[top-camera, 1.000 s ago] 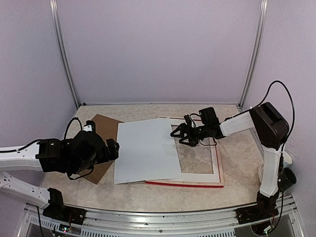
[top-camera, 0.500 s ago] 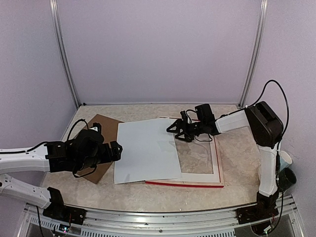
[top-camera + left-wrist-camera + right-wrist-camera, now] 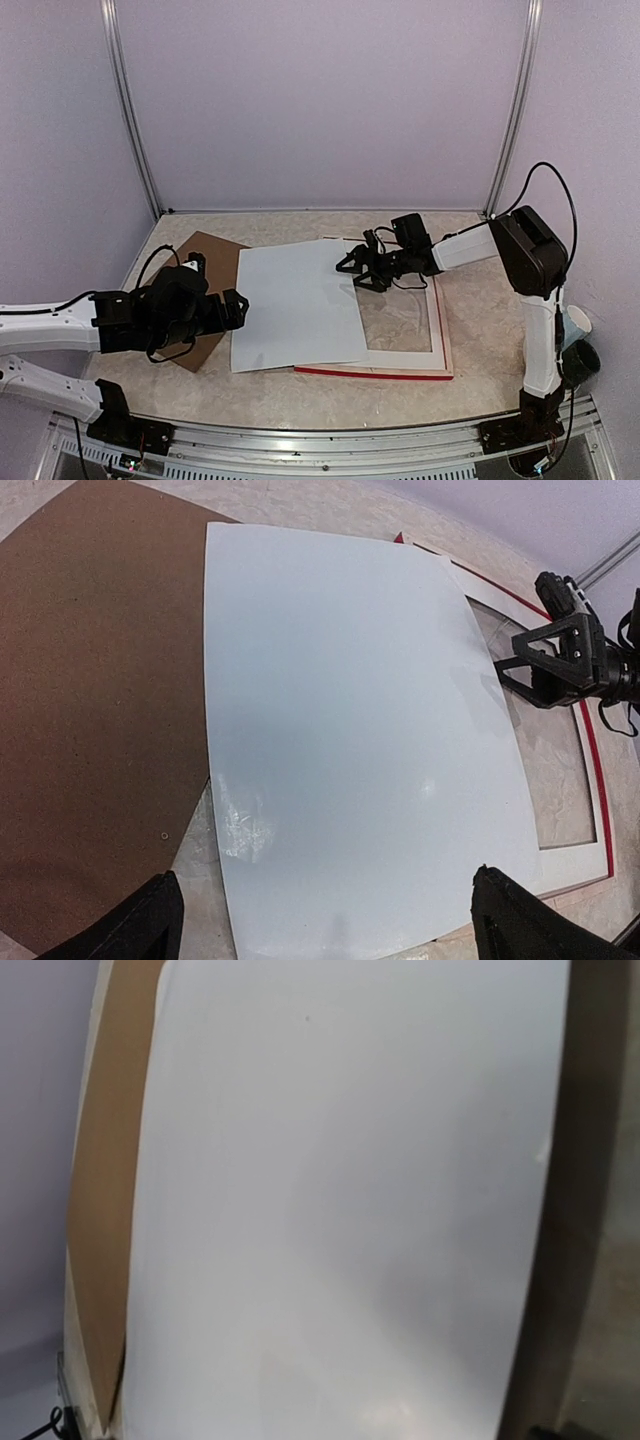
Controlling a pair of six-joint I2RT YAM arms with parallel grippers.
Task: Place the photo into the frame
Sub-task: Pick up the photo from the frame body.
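The photo (image 3: 295,305) lies white back up, its right part overlapping the frame (image 3: 375,372), whose red edge shows along the front. My right gripper (image 3: 356,272) is open, low at the photo's far right edge, over the frame's opening. The left wrist view shows its spread fingers (image 3: 512,666) at the edge of the photo (image 3: 350,740). My left gripper (image 3: 233,305) is open beside the photo's left edge; its fingertips (image 3: 150,925) straddle that edge from above. The white sheet (image 3: 340,1210) fills the right wrist view.
A white mat border (image 3: 400,355) lies on the frame. A brown backing board (image 3: 215,260) lies left of the photo, partly under my left arm, and shows again (image 3: 90,700) in the left wrist view. Purple walls enclose the marbled table (image 3: 480,300).
My right gripper has slid left and slightly back, reaching the photo's right edge. My left arm has shifted a little to the right. The photo has not moved.
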